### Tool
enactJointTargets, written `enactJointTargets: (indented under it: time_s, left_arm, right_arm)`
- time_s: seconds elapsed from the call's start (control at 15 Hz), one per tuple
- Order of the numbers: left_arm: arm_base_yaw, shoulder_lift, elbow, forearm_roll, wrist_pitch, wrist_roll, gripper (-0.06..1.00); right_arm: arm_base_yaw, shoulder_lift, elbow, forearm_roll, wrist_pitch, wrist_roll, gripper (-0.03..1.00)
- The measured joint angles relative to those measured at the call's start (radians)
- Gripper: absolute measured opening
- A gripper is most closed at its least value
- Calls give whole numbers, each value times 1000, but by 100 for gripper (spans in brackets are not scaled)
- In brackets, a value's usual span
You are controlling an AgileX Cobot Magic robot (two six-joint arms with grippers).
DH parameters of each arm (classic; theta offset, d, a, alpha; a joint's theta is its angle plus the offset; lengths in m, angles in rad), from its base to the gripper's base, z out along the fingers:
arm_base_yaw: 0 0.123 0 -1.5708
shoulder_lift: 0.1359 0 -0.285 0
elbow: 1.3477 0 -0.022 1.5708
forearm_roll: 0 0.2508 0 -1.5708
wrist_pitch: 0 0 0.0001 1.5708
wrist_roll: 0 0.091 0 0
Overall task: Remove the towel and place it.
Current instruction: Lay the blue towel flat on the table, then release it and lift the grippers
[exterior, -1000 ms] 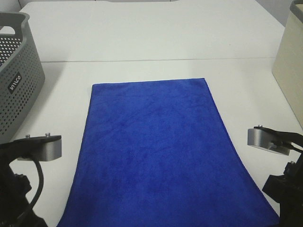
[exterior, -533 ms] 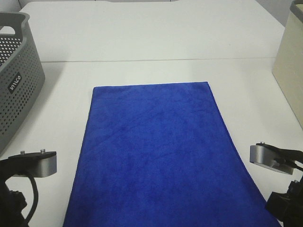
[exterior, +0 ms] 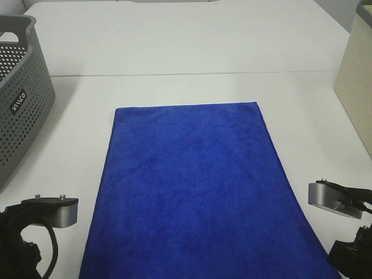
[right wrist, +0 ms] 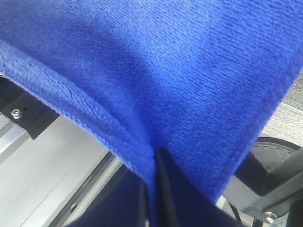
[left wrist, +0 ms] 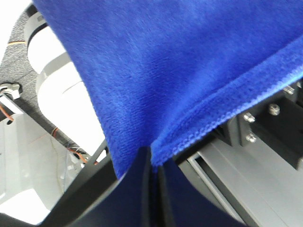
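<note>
The royal-blue towel (exterior: pixel 192 186) lies spread flat on the white table (exterior: pixel 174 46), its far edge across the middle and its near end running off the front edge. My left gripper (left wrist: pixel 152 163) is shut on the towel's near left corner (left wrist: pixel 156 71), seen in the left wrist view. My right gripper (right wrist: pixel 154 165) is shut on the near right corner (right wrist: pixel 156 61). In the exterior view only the arms' wrist parts show, the left arm (exterior: pixel 49 212) and right arm (exterior: pixel 337 197), at the bottom corners; the fingers are out of sight there.
A grey perforated basket (exterior: pixel 20 87) stands at the left edge. A beige bin (exterior: pixel 357 81) stands at the right edge. A seam crosses the table behind the towel. Metal frame rails (right wrist: pixel 47 170) show below the table edge in the wrist views.
Both arms have drawn back toward the front edge and lower. The towel has slid slightly toward the front with them.
</note>
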Motion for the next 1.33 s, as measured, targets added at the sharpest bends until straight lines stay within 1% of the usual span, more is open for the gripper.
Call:
enactJointTargets:
  time_s: [0.2,0.47,0.53,0.67,0.73,0.8,0.87,1.0,1.13,1.2,1.27,1.33]
  left_arm:
    - [0,72,0,0,-7,19,0]
    - [0,82,-1,2,-6,22,0]
    - [0,82,-1,9,4,22,0]
    - [0,82,-1,12,20,22,0]
    - [0,82,-1,12,20,22,0]
    - [0,82,-1,12,31,22,0]
    - [0,82,-1,13,35,22,2]
    - [0,82,-1,29,44,22,17]
    - [0,82,-1,29,49,6,38]
    - [0,82,-1,29,61,-32,57]
    - [0,82,-1,29,74,-39,62]
    - [0,82,-1,29,89,-42,64]
  right_arm:
    - [0,14,0,-3,-3,2,6]
    - [0,24,3,-5,-4,9,9]
    - [0,24,3,-14,-4,24,17]
    - [0,24,16,-26,-5,44,27]
    - [0,24,16,-26,-5,44,27]
    - [0,24,19,-39,-5,54,31]
    - [0,24,19,-54,-5,63,35]
    - [-1,24,19,-83,-4,85,41]
    - [-2,24,19,-83,-4,103,49]
    - [-2,24,19,-83,-4,104,56]
    - [-2,24,19,-83,-4,106,57]
    - [-2,24,19,-83,-4,108,58]
